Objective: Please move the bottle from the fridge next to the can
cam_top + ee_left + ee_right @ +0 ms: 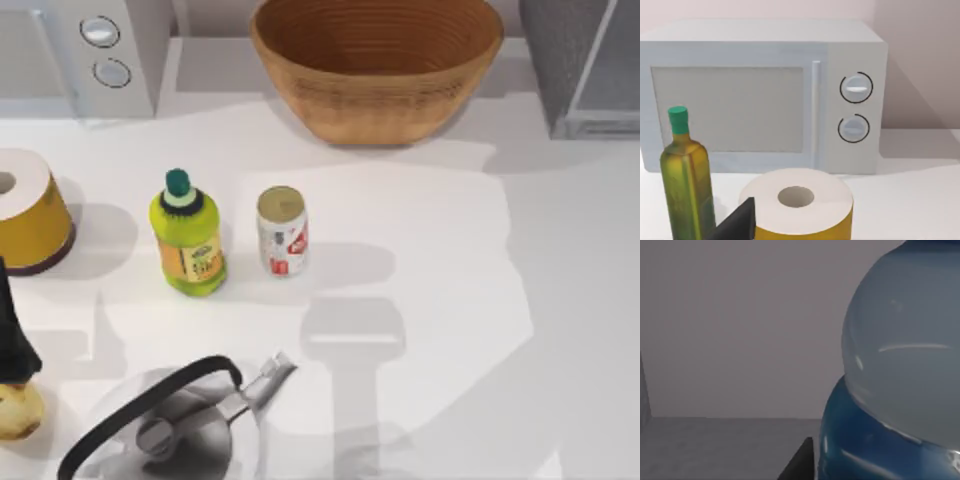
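The bottle (900, 370) looms very close in the right wrist view, with a clear pale-blue body above a blue label band. It stands inside the fridge (720, 340), whose grey walls and floor surround it. My right gripper (840, 465) is shut on the bottle, one dark finger (801, 464) pressed against its label. From above, the fridge (585, 70) sits at the back right. The silver-white can (282, 231) stands upright mid-table, apart from the fridge. My left gripper (14, 345) is parked at the left edge.
A yellow-green bottle (188, 240) stands just left of the can. A wicker basket (376, 60) sits behind them, with a microwave (85, 50) at the back left. A paper roll (25, 205) is at far left, and a kettle (170, 425) at the front left.
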Available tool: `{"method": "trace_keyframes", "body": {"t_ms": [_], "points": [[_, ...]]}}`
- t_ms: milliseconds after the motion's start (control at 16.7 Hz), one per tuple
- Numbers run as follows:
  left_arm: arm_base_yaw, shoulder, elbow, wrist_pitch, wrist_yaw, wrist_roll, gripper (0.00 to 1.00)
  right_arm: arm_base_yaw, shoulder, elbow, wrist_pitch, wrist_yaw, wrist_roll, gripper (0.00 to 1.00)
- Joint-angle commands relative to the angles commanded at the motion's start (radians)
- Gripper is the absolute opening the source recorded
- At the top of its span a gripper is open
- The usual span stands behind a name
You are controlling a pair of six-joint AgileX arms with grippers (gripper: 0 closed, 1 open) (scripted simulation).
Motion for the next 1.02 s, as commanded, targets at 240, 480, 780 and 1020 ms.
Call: {"method": "trace_keyframes", "body": {"t_ms": [240,480,780,1020], "points": [[0.0,0.0,0.0,0.0,0.0,0.0,1.0,-0.034,-0.144,-0.275,0.094,-0.042,0.001,0.0],[0.0,0.0,0.0,0.0,0.0,0.0,1.0,-0.061,-0.263,-0.448,0.172,-0.074,0.0,0.0],[0.0,0.0,0.0,0.0,0.0,0.0,1.0,-0.06,-0.278,-0.468,0.182,-0.078,0.002,0.0],[0.0,0.0,0.0,0.0,0.0,0.0,1.0,0.007,-0.245,-0.464,0.216,-0.011,0.001,0.0]]}}
